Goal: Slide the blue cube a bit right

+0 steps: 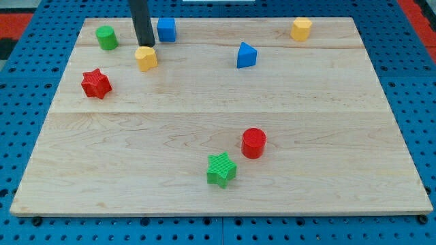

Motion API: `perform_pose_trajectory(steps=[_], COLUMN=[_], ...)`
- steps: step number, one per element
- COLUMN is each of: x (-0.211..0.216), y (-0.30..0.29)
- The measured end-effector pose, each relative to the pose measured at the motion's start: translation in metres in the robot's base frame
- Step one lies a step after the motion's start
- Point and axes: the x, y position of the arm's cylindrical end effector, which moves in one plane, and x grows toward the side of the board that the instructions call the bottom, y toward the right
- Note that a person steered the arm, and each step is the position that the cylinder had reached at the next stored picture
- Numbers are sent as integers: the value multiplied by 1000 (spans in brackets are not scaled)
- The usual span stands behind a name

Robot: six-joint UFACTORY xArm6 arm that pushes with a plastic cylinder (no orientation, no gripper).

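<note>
The blue cube [166,29] sits near the view's top left on the wooden board [218,136]. My tip [145,44] is at the lower end of the dark rod, just left of and slightly below the blue cube, with a small gap between them. It stands right above the yellow block [146,58], at that block's top edge.
A green cylinder [106,37] is at the top left, a red star [96,84] below it. A blue triangular block [246,56] sits at top centre, a yellow hexagonal block [301,28] at top right. A red cylinder [253,143] and a green star [221,169] lie at lower centre.
</note>
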Motion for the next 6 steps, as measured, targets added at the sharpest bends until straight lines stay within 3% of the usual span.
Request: perform_pose_trajectory(steps=[3, 5, 6], x=[-60, -31, -52], y=[-40, 40, 17])
